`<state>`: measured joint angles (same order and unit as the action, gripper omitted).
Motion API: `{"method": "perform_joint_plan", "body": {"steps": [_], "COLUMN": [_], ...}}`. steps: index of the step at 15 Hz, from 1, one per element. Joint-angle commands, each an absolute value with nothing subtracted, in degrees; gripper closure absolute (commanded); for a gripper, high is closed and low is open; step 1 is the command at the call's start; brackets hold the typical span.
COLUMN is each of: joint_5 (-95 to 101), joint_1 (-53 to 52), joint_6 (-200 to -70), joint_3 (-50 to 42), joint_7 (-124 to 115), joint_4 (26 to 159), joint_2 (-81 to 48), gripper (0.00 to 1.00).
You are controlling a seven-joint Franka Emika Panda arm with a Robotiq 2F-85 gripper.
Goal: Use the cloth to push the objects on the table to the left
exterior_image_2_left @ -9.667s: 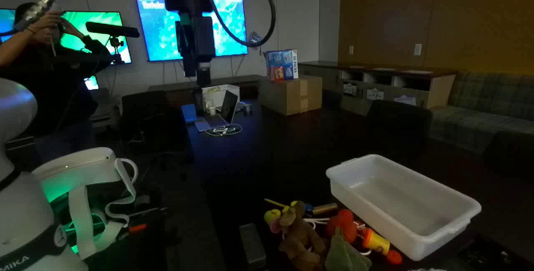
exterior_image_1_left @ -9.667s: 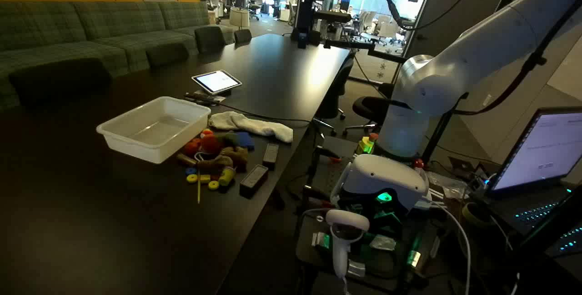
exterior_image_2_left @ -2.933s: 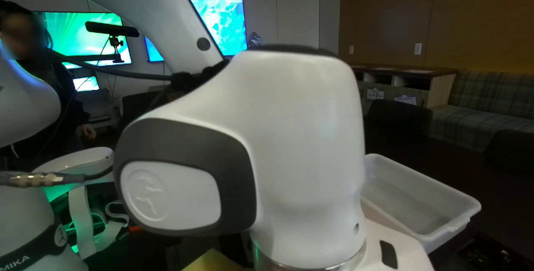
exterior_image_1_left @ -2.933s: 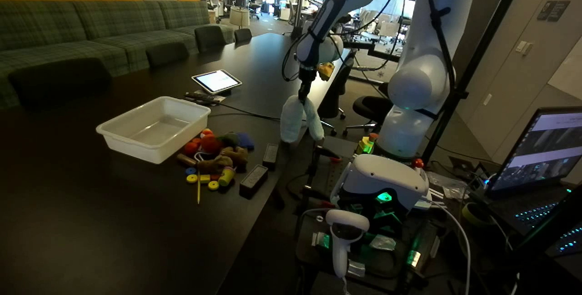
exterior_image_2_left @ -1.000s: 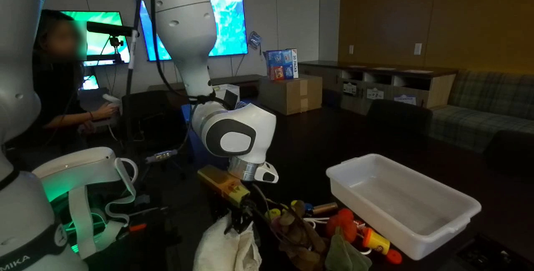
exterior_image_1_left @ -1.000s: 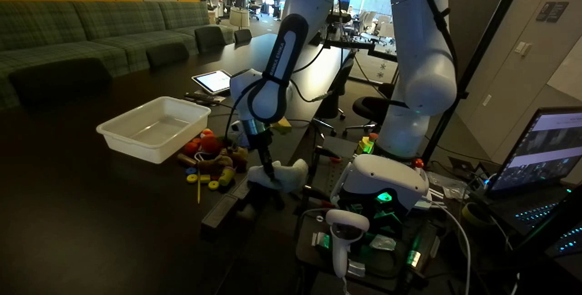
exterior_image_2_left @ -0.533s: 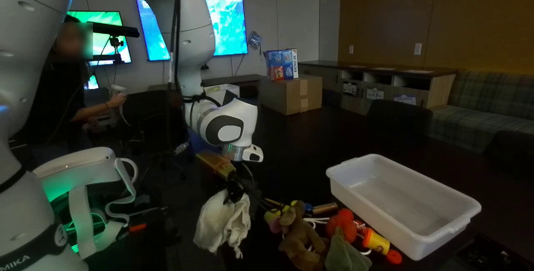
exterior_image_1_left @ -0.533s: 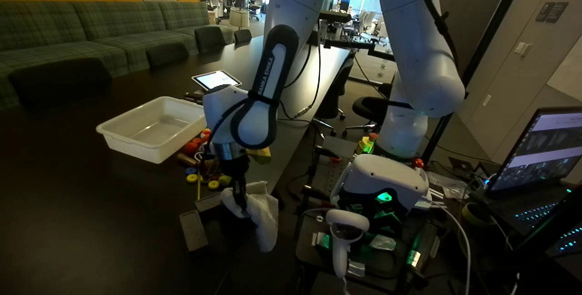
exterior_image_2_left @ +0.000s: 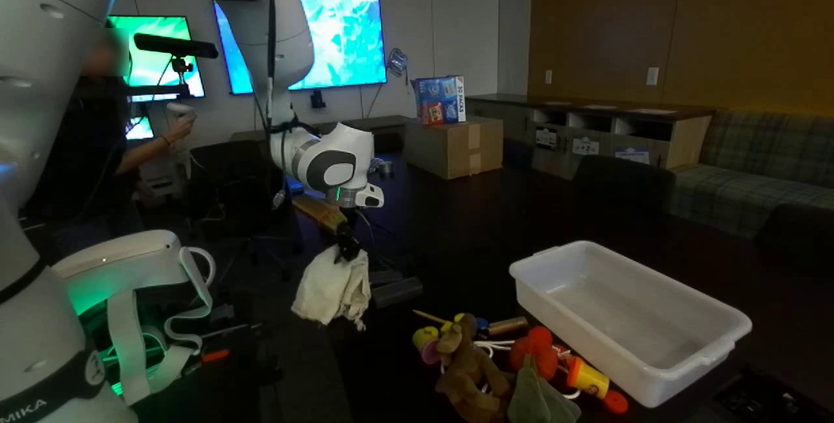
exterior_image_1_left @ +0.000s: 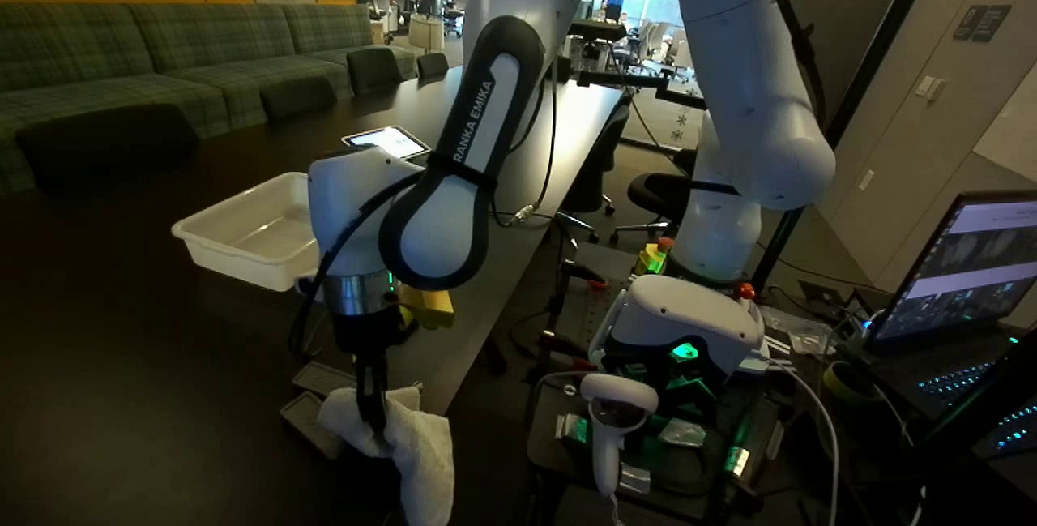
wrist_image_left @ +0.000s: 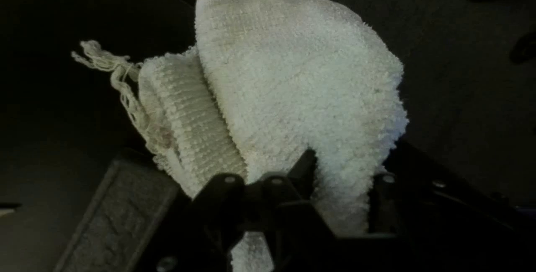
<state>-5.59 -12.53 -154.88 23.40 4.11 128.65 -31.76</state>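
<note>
The white cloth (exterior_image_1_left: 421, 453) hangs bunched from my gripper (exterior_image_1_left: 374, 422), which is shut on it. In the wrist view the fluffy cloth (wrist_image_left: 301, 79) fills the middle and is pinched between dark fingers. Two dark oblong blocks lie on the table right beside the cloth; the nearer block (exterior_image_1_left: 308, 421) is at its left in an exterior view. One block (exterior_image_2_left: 397, 291) also shows past the cloth in an exterior view; whether they touch is unclear. A pile with a brown plush toy (exterior_image_2_left: 472, 371), a red toy (exterior_image_2_left: 535, 348) and a yellow tub (exterior_image_2_left: 586, 377) sits apart.
A white bin (exterior_image_2_left: 651, 364) stands behind the pile, with a tablet (exterior_image_1_left: 390, 139) farther along the table. Close by runs the table's edge (exterior_image_1_left: 486, 319). Beyond it is a cart with a white headset (exterior_image_1_left: 693, 307). A cardboard box (exterior_image_2_left: 459, 149) stands at the far end.
The cloth, earlier lying beside the bin, was picked up and carried along the table edge past the toys. Both dark blocks have slid the same way and turned. The toy pile looks unmoved.
</note>
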Motion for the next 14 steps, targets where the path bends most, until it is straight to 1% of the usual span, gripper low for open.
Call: {"method": "perform_joint_plan", "body": {"steps": [1,4,7,10,14], "joint_5": [-10.3,-15.5,-20.5,-23.3,-19.9], "joint_1": [-8.3,-1.3,3.4,6.0,7.0], "joint_6": [-152.9,-149.1,-144.3,-141.7,-141.1], "joint_3": [27.2,30.0,28.1,22.6,10.7], "joint_7": [8.7,17.1,25.6,31.7,32.5], "joint_4": [129.5,132.9,135.8,139.4,142.4], "joint_2": [-26.7,-20.1,-13.6,-6.6,0.4], "gripper": [0.93,0.93,0.93,0.93,0.93]}}
